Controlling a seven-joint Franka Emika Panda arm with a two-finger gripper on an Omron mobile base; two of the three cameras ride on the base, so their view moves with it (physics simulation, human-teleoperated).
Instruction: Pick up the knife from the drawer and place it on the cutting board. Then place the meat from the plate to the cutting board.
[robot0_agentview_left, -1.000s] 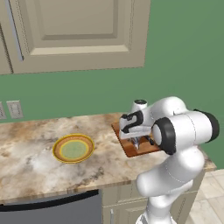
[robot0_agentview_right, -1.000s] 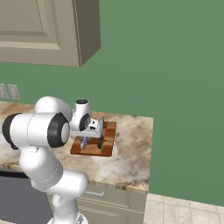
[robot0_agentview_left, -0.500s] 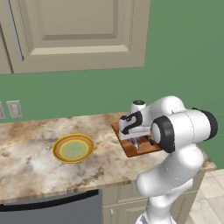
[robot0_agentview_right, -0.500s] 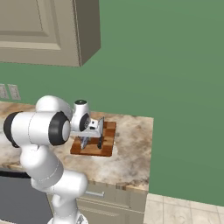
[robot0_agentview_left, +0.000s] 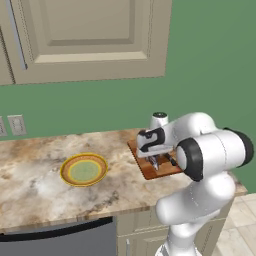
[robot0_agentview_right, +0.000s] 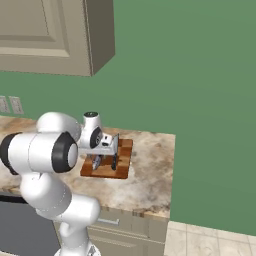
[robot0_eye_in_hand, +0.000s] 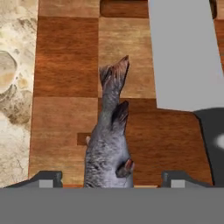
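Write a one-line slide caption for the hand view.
Open gripper above the meat lying on the cutting board beside the knife.

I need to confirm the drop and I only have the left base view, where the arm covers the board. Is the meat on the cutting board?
Observer: Yes. The meat lies on the cutting board, between the hand's fingertips.
Operator: Is the hand clamped on it?
Observer: No, the jaws stand apart on either side of it.
Operator: And the knife?
Observer: The knife lies on the board beside the meat, blade upright on its edge.
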